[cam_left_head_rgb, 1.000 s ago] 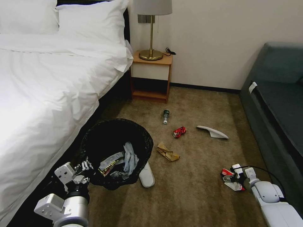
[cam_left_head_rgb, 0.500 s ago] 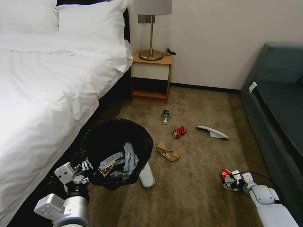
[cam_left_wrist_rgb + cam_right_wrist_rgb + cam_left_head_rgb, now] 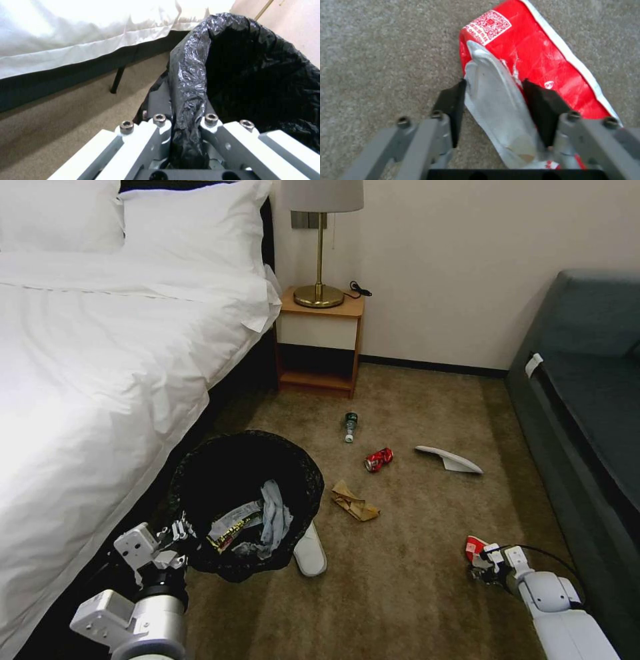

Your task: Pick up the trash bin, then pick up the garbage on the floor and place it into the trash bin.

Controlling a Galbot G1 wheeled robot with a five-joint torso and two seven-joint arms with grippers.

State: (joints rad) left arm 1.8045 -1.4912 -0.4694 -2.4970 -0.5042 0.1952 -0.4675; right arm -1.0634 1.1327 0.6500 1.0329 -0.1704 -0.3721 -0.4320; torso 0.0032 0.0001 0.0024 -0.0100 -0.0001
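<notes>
Straddling red-and-silver wrapper [image 3: 526,75], right claw [image 3: 496,110]

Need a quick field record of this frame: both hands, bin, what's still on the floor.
left hand: shut on the bin's bag-lined rim, beside the bed
right hand: low at the carpet, fingers astride a red wrapper, not yet closed on it
trash bin: black liner, already holds wrappers and a pale cloth
floor litter: green bottle, red can, brown paper bag, two white slippers
</notes>
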